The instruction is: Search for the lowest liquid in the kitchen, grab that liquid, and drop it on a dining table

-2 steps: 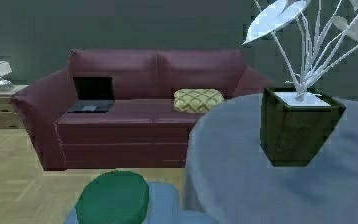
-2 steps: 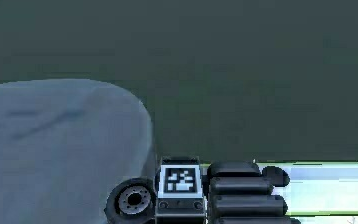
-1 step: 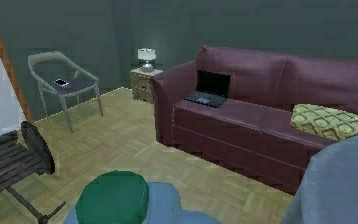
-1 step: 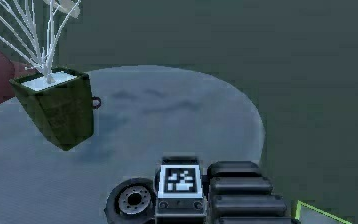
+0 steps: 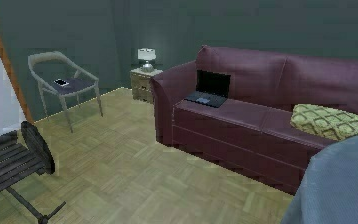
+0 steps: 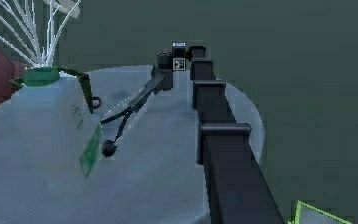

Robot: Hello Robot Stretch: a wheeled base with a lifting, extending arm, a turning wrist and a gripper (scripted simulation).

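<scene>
Pincer (image 6: 105,125): dark body left of two white marker squares (image 6: 177,62); thin fingers (image 6: 137,105) run down-left from it. Finger spacing can't be told.
Pincer load: can't tell if it holds anything, since a bottle and a tabletop sit at and behind its far end.
Bottle (image 6: 49,125): white, green cap, green label on its side, at the arm side view's left. Upright, slightly tilted.
Bottle vs pincer: just left of the fingertips, with one dark finger curving by the cap. Touching or apart can't be told.
Bottle support: seen against a round grey-blue top. Resting on it or lifted off it can't be told.
Round top (image 6: 157,165): grey-blue, under bottle and fingers, curved edge at right.
Arm (image 6: 227,150): dark square bar rising from the bottom edge to the marker squares.
White wire thing (image 6: 37,25): thin white strands fanning out behind the bottle, top left.
Green-edged thing (image 6: 322,212): bottom right corner, type unclear.
Sofa (image 5: 257,100): dark red, against a dark grey wall in the forward view.
Laptop (image 5: 209,88): lid up, on the sofa's left seat.
Pillow (image 5: 327,122): yellow-green, patterned, on the sofa's right seat.
Side table (image 5: 144,83): small, wooden, just left of the sofa.
Lamp (image 5: 146,57): on the side table.
Chair (image 5: 67,85): pale frame, left of the side table, with a small dark flat item (image 5: 61,83) on the seat.
Slatted thing (image 5: 15,158): dark, bottom left.
Floor (image 5: 137,160): light wood parquet.
</scene>
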